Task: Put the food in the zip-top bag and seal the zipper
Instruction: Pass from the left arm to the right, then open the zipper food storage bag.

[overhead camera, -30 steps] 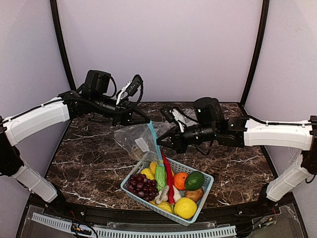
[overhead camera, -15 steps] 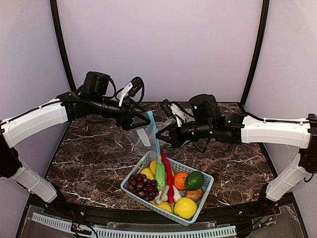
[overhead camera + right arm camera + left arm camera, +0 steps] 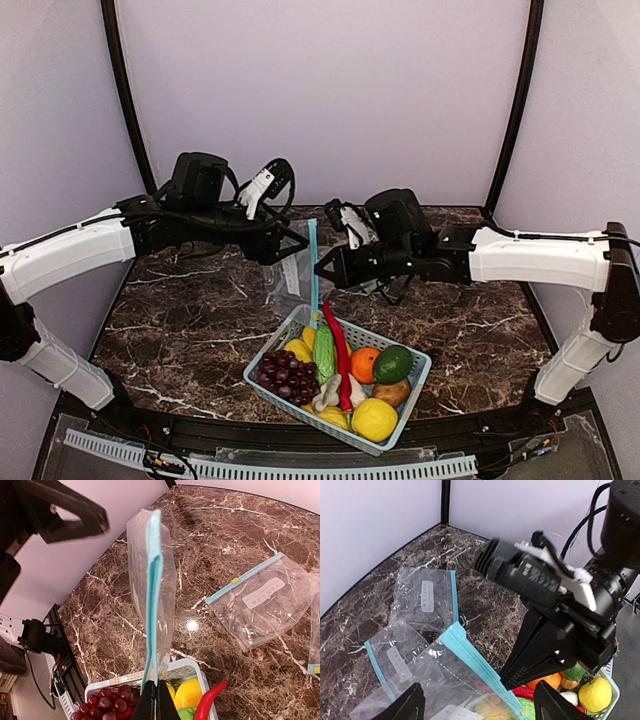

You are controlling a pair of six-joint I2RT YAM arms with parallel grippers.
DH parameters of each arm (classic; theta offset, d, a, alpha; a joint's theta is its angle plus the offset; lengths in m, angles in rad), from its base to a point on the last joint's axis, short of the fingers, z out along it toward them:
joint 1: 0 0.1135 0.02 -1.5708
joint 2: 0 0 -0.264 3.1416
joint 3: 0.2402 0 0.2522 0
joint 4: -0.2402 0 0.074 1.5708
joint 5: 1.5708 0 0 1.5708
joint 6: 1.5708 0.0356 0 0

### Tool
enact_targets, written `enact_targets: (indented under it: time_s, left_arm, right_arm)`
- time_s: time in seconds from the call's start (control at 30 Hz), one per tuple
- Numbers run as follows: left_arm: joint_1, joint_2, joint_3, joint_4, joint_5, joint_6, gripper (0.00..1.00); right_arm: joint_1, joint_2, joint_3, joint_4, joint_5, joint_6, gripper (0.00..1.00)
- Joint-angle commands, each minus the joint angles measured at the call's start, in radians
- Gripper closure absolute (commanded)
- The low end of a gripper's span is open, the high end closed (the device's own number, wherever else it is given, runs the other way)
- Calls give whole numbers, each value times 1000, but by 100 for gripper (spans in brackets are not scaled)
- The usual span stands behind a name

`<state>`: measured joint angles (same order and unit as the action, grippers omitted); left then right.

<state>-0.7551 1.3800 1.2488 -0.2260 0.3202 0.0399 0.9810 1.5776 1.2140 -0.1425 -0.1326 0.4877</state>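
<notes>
The small clear zip-top bag is held upright near the far rim of the pale blue basket, its light blue zipper strip pinched by the right gripper; the left gripper is spread wide alongside.

The left wrist view's bottom edge cuts off all but the fingertips of the left gripper and the lower half of the zip-top bag. There the right gripper hides most of the basket, the orange and the avocado. In the right wrist view the grapes and the red chili are cropped at the bottom, and the left gripper is a dark blur.
</notes>
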Motion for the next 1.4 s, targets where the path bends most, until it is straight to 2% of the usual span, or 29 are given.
enact_targets:
  time_s: [0.0,0.13,0.37,0.7,1.13,1.3,1.37]
  left_arm:
    - [-4,63,26,-9,48,-127,26]
    - [-5,97,25,12,89,-186,27]
    - [-5,133,27,7,65,-215,29]
    - [-5,143,30,-22,-10,-203,44]
    - [-5,135,39,-67,-114,-181,53]
    - [-5,141,40,-62,-93,-185,56]
    - [-6,145,40,-60,-79,-188,62]
  right_arm:
    - [-2,1,27,28,7,39,100]
    - [-2,-1,19,60,-31,36,100]
    - [-1,-8,8,101,-76,21,100]
    - [3,-19,-2,90,-35,18,100]
    - [4,-20,5,52,30,22,100]
    - [4,-8,15,50,21,22,100]
    - [4,-3,18,49,28,24,100]
